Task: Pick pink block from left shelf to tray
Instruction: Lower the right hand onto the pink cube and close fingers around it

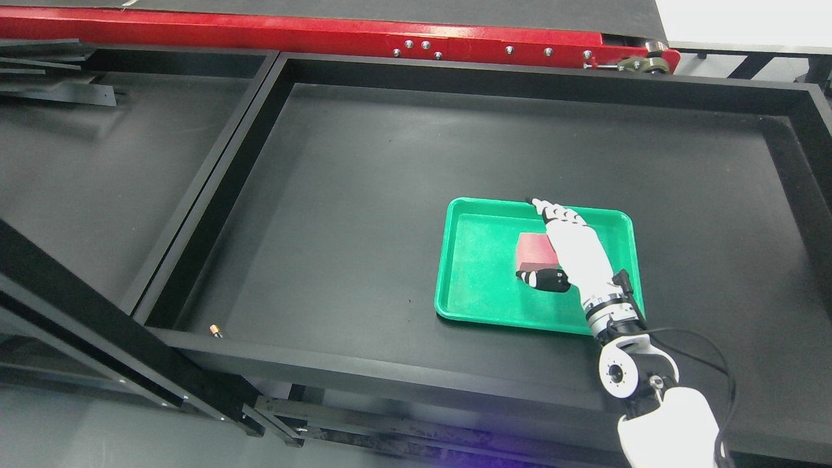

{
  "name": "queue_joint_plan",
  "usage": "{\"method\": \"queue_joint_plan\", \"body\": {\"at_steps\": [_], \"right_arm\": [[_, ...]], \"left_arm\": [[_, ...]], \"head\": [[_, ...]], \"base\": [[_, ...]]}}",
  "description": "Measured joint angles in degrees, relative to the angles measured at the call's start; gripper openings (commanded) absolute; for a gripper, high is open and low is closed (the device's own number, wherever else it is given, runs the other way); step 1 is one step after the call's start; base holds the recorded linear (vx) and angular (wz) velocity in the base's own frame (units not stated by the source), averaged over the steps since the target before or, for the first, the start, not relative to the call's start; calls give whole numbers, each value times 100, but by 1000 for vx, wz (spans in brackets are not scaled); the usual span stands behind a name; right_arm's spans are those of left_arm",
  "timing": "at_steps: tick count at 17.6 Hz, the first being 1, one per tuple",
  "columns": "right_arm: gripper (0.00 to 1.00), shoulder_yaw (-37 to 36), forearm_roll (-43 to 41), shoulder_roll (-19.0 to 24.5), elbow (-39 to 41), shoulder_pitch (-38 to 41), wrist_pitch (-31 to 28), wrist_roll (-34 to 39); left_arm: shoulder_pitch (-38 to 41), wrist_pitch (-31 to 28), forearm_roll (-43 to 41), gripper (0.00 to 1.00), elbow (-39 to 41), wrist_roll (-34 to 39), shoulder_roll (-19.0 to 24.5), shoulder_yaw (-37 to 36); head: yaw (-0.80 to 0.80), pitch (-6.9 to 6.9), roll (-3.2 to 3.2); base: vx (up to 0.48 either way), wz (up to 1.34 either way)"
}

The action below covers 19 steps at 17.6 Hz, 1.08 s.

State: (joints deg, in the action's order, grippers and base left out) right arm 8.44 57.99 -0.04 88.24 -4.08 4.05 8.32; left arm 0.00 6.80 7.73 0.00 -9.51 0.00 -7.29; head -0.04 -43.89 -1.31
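A pink block (pixel 534 251) lies in the green tray (pixel 478 286), near the tray's middle. My right hand (pixel 543 242) reaches in from the lower right and hovers over the tray beside the block. Its fingers (pixel 552 210) are stretched out straight toward the tray's far rim, and the black-tipped thumb (pixel 543 279) juts out just in front of the block. The hand is open and holds nothing; the palm covers the block's right edge. The left arm is out of view.
The tray sits in a large black walled bin (pixel 364 195). Another black compartment (pixel 97 169) lies to the left behind a divider. A red rail (pixel 292 32) runs along the back. A small brass piece (pixel 216 331) rests at the bin's near left corner.
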Motion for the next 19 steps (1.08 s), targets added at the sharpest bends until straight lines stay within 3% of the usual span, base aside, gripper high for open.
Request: {"method": "queue_joint_plan", "body": {"at_steps": [4,19], "right_arm": [[99,23,-53,1,-61,5,20,409],[99,79,-151,3,-267,-80,41,693]], "left_arm": [[0,0,0,100,0,0,0,0],[0,0,0,100,0,0,0,0]], "head": [[0,0,0],[0,0,0]], "base": [[38,-42],[45,-57]]}}
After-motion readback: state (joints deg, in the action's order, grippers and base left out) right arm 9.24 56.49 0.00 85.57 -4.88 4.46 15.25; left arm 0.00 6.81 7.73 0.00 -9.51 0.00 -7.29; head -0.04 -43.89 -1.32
